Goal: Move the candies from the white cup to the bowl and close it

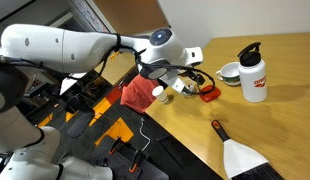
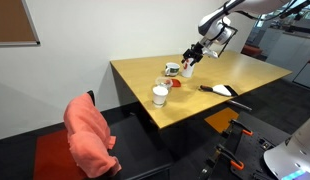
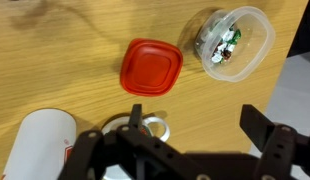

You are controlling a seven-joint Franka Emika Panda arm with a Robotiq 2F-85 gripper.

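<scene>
Pale wooden bench (image 3: 55, 60) is seen across the wrist view, with its edge cutting down the right side. The bowl (image 3: 253, 25) is found at the upper right, close to that edge, uncovered, with candies (image 3: 223, 45) lying inside it. A red lid (image 3: 150, 67) is laid flat at the centre, near the bowl but not touching it. The white cup (image 3: 147, 125) is placed at the lower centre, below the lid, partly hidden by one finger. The end effector (image 3: 190, 115) is held released, jaws spread wide, with nothing gripped. A white bottle (image 3: 40, 145) is cut off at the lower left. In an exterior view a brush (image 1: 238, 158) is seen at the lower right.
</scene>
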